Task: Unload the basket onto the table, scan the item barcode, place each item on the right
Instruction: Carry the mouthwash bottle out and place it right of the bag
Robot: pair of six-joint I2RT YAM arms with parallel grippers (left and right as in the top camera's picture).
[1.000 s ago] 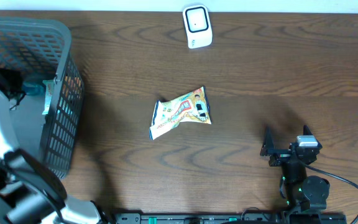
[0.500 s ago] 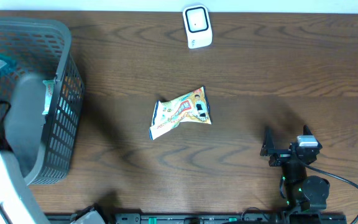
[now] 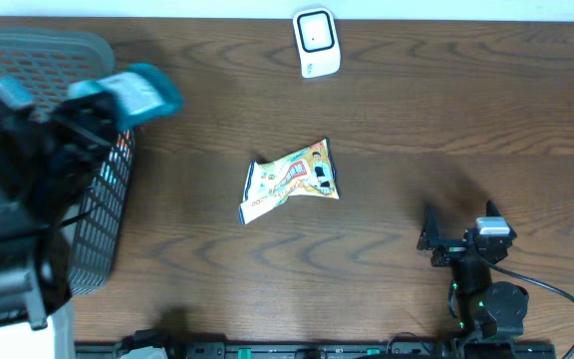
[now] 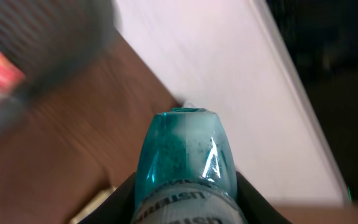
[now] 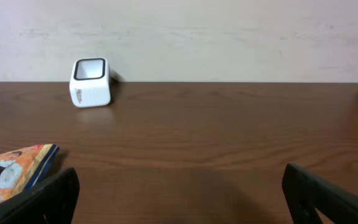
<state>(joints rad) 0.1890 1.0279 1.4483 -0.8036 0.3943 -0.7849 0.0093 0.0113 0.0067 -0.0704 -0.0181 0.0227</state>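
The left gripper point(image 4: 188, 200) pinches the teal bottle point(image 3: 133, 92) above the basket point(image 3: 98, 214), far left. The right gripper point(image 3: 432, 239) rests near right, jaws spread. Risk: the smooth bottle may slip, or reach the far scanner point(image 3: 316, 42) with its barcode turned away.

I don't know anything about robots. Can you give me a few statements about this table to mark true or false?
1. The left fingers grip a teal bottle. True.
2. The snack bag lies inside the basket. False: it lies on the bare table, apart from the basket.
3. The white scanner stands near the far edge of the table. True.
4. The right fingers are closed on the snack bag. False: they stand wide open and hold nothing.
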